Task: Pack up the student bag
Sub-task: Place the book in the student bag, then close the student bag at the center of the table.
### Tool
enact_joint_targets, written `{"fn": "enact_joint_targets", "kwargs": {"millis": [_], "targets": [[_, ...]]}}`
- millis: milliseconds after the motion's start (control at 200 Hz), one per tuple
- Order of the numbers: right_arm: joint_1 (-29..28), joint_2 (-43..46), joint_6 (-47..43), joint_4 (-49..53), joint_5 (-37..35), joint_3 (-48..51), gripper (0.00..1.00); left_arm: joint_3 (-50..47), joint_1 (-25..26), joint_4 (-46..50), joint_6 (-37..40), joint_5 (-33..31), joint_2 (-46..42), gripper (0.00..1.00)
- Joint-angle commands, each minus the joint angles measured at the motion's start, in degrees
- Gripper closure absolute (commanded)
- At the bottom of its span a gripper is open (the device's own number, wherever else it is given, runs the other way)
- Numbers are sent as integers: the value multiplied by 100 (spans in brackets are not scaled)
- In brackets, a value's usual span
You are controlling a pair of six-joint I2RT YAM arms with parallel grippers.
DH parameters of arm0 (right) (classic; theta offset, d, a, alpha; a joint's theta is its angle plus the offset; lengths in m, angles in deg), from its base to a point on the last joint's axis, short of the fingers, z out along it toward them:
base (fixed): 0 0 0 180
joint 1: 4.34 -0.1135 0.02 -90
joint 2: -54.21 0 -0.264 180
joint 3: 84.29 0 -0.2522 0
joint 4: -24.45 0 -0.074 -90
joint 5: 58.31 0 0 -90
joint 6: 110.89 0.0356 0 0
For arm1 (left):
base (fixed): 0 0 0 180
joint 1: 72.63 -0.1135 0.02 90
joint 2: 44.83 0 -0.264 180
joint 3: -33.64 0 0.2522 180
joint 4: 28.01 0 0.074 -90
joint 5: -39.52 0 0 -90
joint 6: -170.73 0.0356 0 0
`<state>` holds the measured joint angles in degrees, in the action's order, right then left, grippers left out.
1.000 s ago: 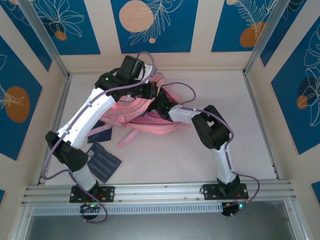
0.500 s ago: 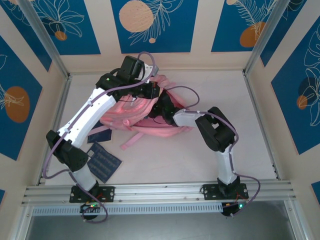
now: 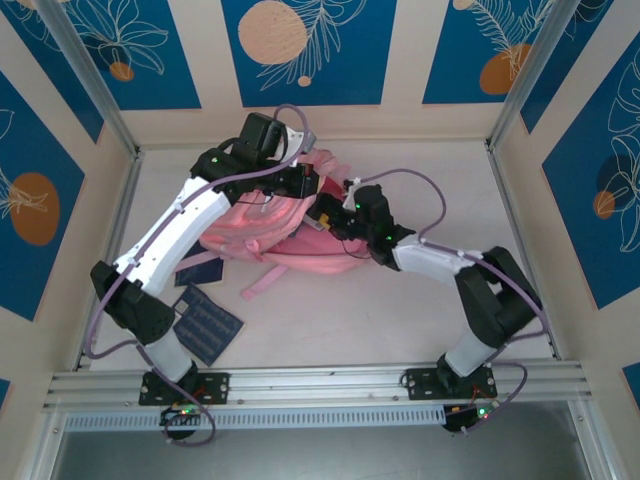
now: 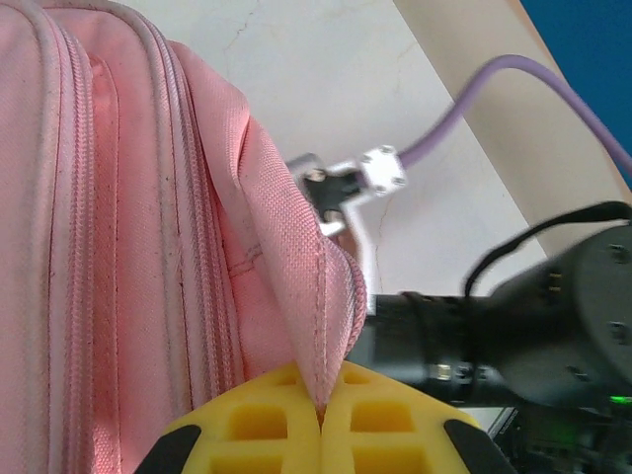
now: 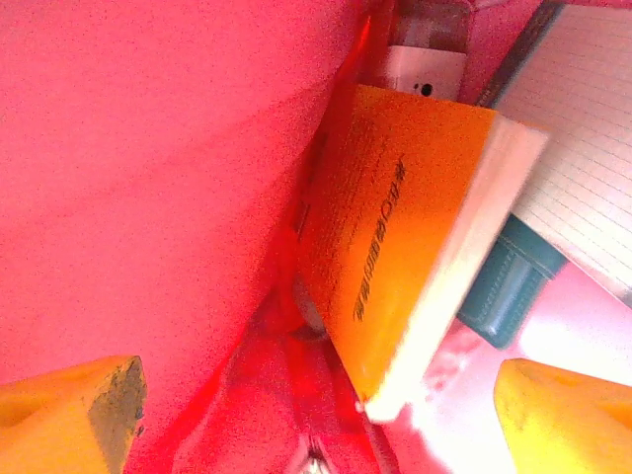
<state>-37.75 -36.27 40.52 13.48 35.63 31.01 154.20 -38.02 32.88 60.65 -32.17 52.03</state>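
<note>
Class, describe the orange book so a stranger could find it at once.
Find the big pink student bag lying on the table. Inside it, ahead of the open right gripper, a book sits among the contents. It alone is bright orange with dark print, unlike the lined white pad beside it.

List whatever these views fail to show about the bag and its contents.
Top external: the mouth and contents of the student bag are covered by the left arm and right arm.
Right wrist: print on the orange book is blurred, unreadable.
Right wrist: a teal item lies beside that book, partly under the lined pad; unidentifiable.
Left wrist: the left gripper, shut on a fold of the bag, is cut off by the bottom edge.
</note>
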Motion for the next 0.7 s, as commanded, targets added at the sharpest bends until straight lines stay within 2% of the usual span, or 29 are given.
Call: {"fn": "enact_joint_targets", "kwargs": {"millis": [0, 305, 695], "targets": [[132, 684, -546, 496, -132, 412, 10, -14, -37, -471, 21, 332, -339, 100], [526, 2691, -796, 2621, -972, 1211, 20, -75, 75, -619, -119, 507, -33, 100], [563, 5180, -842, 5392, -3034, 1562, 27, 626, 1147, -394, -193, 347, 1129, 100]]}}
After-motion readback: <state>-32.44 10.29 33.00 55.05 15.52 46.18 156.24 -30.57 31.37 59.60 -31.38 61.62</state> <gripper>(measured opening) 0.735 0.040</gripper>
